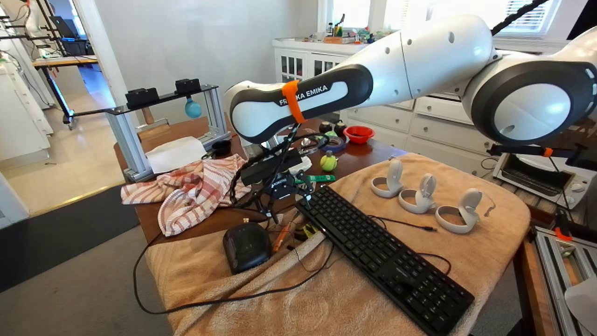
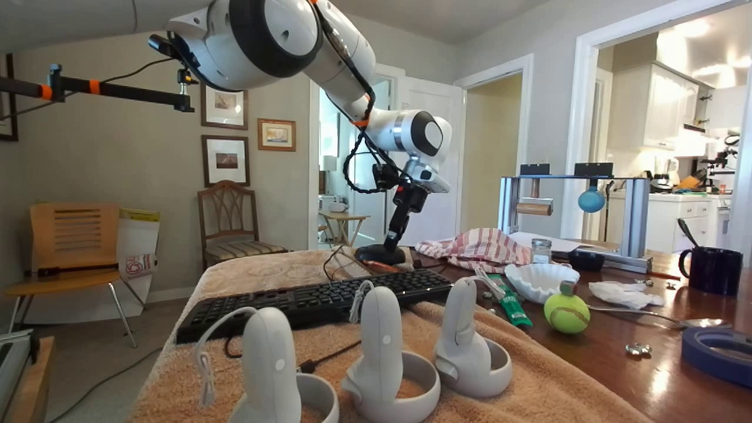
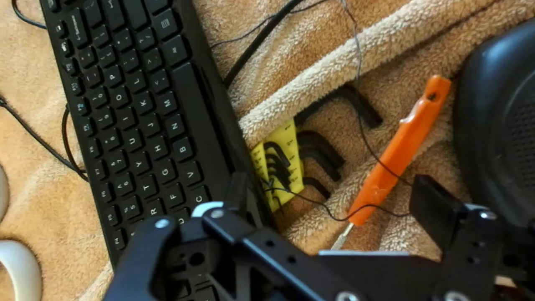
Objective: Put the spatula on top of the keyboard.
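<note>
- The gripper (image 3: 330, 192) points down with its two fingers (image 3: 430, 209) spread well apart, and it pinches nothing.
- Between these fingers, in the wrist view, appears the orange tool (image 3: 399, 146). I take it for the spatula of the task, but the gripper covers part of its metal end, so I am not fully sure.
- This tool lies on the towel (image 1: 298, 312), near the keyboard (image 3: 159, 117) and not on it; a thin wire (image 3: 358, 79) crosses over its handle.
- Done, by my judgement: only the approach, as the gripper seems lined up above the tool. Left to do: to close on it, lift it, carry it sideways, lay it on the keys and let go.
- On the gripper, in an exterior view, small white letters seem to say ROBOTIQ.
- The yellow holder with hex keys (image 3: 292, 150) has tiny marks, which I cannot read.
- On the keyboard, single letters are clear in the wrist view, for example P, O, L, K, J, H and G. A small light mark on it, in an exterior view, is too small for reading.
- On the arm (image 1: 392, 65) I read EMIKA; the word before it is partly hidden by an orange strap (image 1: 293, 101), so only FR and KA remain.
- The green tube (image 2: 512, 299) carries white printing, but it is not readable.
</note>
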Action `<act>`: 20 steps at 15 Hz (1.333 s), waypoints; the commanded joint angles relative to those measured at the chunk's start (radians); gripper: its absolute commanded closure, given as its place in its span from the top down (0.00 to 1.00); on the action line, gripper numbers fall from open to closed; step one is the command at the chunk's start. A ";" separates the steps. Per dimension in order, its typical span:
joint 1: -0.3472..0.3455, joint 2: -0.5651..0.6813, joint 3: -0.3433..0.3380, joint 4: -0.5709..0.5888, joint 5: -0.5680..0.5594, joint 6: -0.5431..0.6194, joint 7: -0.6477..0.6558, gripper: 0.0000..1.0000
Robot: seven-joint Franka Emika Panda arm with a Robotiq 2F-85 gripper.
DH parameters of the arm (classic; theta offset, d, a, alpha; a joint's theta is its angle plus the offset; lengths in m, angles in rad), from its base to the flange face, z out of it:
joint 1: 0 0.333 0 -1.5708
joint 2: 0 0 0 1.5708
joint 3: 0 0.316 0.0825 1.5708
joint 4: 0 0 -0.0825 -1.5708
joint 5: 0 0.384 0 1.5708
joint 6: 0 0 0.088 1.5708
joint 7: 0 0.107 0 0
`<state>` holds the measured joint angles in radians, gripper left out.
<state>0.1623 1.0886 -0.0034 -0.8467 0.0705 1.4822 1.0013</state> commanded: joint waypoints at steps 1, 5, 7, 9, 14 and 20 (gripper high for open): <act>0.010 0.079 0.006 0.126 0.023 -0.084 0.027 1.00; 0.011 0.109 0.007 0.180 0.027 -0.139 0.054 1.00; 0.009 0.123 0.007 0.202 0.026 -0.158 0.063 1.00; 0.005 0.129 0.012 0.206 0.016 -0.160 0.060 0.98; 0.003 0.150 0.004 0.219 0.008 -0.158 0.066 0.77; -0.004 0.158 0.000 0.235 0.007 -0.147 0.070 0.70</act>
<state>0.1611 1.2096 -0.0031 -0.6768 0.0742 1.3528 1.0553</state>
